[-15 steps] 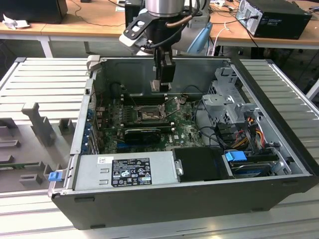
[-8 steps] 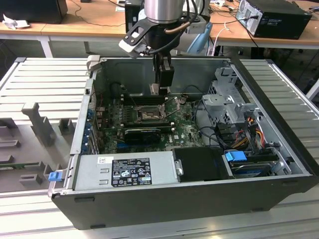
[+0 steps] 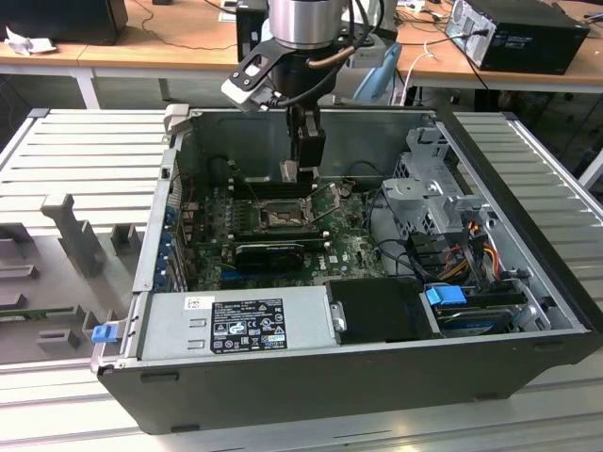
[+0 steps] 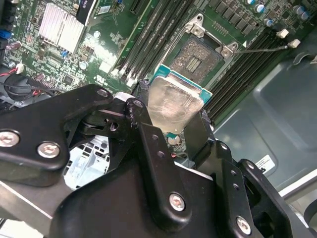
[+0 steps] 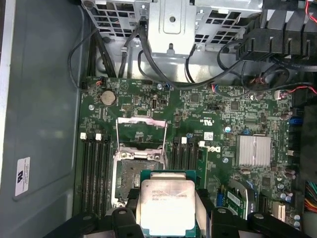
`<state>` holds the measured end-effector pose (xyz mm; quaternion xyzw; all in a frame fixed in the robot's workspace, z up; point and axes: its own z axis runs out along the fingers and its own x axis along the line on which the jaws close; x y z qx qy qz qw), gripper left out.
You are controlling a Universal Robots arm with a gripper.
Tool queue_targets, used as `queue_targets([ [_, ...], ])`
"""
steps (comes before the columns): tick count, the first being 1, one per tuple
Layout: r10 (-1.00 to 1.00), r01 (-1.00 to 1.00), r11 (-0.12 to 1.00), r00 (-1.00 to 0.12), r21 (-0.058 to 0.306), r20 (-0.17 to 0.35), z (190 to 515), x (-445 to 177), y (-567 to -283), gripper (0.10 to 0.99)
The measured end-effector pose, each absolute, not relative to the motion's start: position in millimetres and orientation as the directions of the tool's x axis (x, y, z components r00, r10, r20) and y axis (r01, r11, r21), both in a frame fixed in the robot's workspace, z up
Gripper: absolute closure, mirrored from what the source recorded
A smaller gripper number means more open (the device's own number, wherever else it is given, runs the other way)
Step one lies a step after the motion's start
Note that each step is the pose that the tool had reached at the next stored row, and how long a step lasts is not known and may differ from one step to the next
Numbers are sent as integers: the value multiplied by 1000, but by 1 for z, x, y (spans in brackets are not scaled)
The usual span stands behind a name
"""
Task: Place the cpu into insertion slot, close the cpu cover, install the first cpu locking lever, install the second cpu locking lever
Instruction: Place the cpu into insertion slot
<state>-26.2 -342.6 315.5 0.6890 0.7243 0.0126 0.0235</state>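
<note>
Ribbed metal table (image 3: 85, 151) under an open computer case (image 3: 311, 377), desks behind, and I hang inside that case over the green board (image 5: 223, 106).

My gripper (image 5: 167, 218) is closed on the cpu (image 5: 167, 206). One finger presses each of two opposite edges, and its dull silver top faces up toward me. The chip is in the air and touches nothing but my fingers (image 4: 143, 124).

What matters is the offset. The insertion slot (image 5: 136, 181) lies below my hand and a little to one side, not squarely under the chip. In the first wrist view the chip overlaps only one corner of the slot. Its edges look roughly parallel to the slot's rim, so I judge the gap to be more one of position than of turn. The chip is not quite square and has a long axis to line up.

The slot is open and empty. The cpu cover (image 5: 141, 126) stands raised at the slot's far edge, beyond my fingertips, with a thin lever up at the slot's opposite end.

Room is tight sideways — long black memory slots (image 5: 94, 163) run close along both flanks of the slot. Straight above it the way looks free.
</note>
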Motion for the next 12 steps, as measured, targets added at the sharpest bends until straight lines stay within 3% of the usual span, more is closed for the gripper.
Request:
queue_targets([
  [12, 999, 997, 50, -49, 51, -17, 294, -28, -338, 557],
])
